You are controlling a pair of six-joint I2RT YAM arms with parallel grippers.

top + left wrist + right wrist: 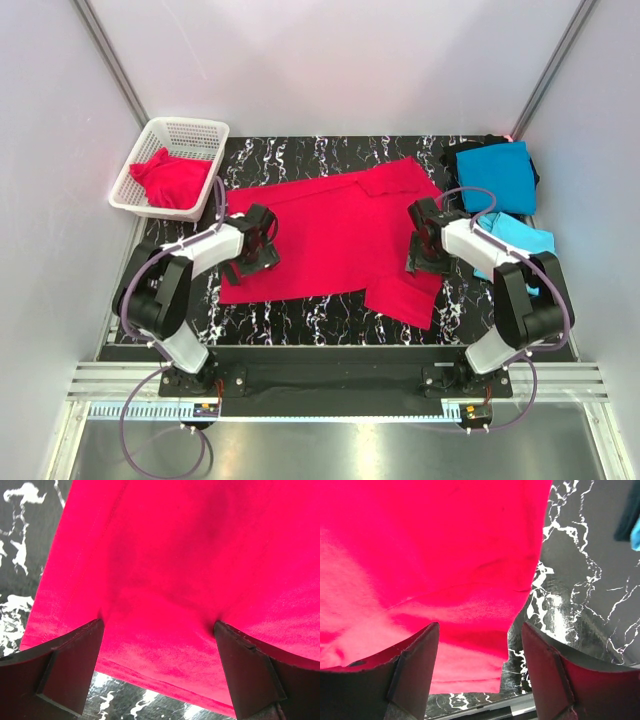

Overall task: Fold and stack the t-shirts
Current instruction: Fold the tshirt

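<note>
Red t-shirt (335, 240) lies spread across the middle of the table (300, 318). Soft, light, will sag; pinch at hem and sleeve edges. Left gripper (258, 243) and right gripper (424, 247) both gape empty above it. Teal t-shirt (497, 175) lies folded at far right corner.

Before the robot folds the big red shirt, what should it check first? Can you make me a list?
1. Red t-shirt spread out on the table: ok.
2. Left gripper open over the shirt's edge: ok.
3. Right gripper open over the shirt's opposite edge: ok.
4. Cloth pinched by either gripper: not ok, neither holds any yet.
5. Fingertips touching the cloth: cannot tell.
6. Teal-blue t-shirt and sky-blue t-shirt lying apart from the red one: ok.
</note>
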